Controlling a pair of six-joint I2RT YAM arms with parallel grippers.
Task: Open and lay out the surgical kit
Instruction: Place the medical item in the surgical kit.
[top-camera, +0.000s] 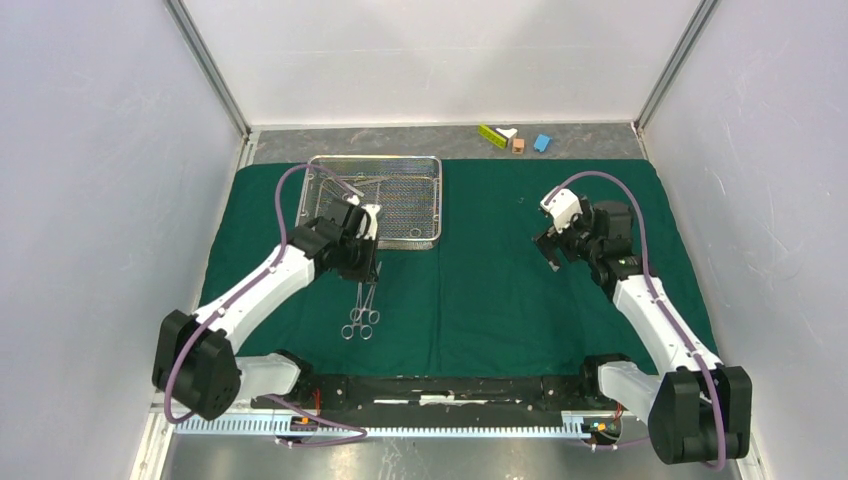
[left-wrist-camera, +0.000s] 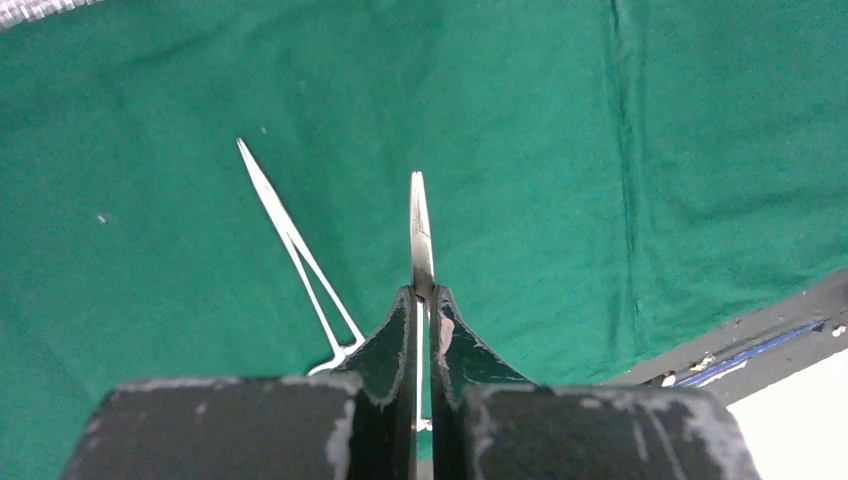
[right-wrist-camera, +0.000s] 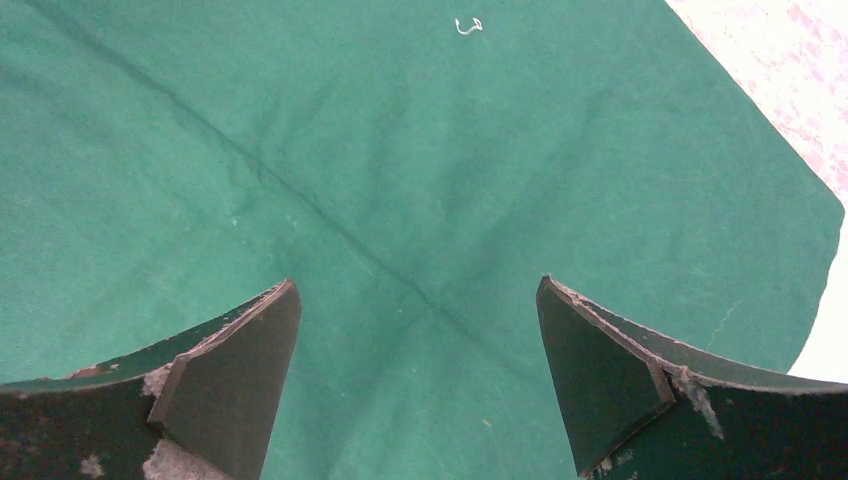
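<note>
A slim steel instrument (left-wrist-camera: 420, 230), its handle hidden, is pinched between the pressed-together fingers of the left gripper (left-wrist-camera: 423, 300) at lower centre. A clamp (left-wrist-camera: 295, 250) lies beside it on the green drape (left-wrist-camera: 600, 150). The wire-mesh tray (top-camera: 439, 200), upper left of centre, is partly covered by the arm. The right gripper (right-wrist-camera: 420, 370) is spread wide above bare drape.

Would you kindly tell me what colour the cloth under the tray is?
The cloth is dark green, clearest in the top external view.
</note>
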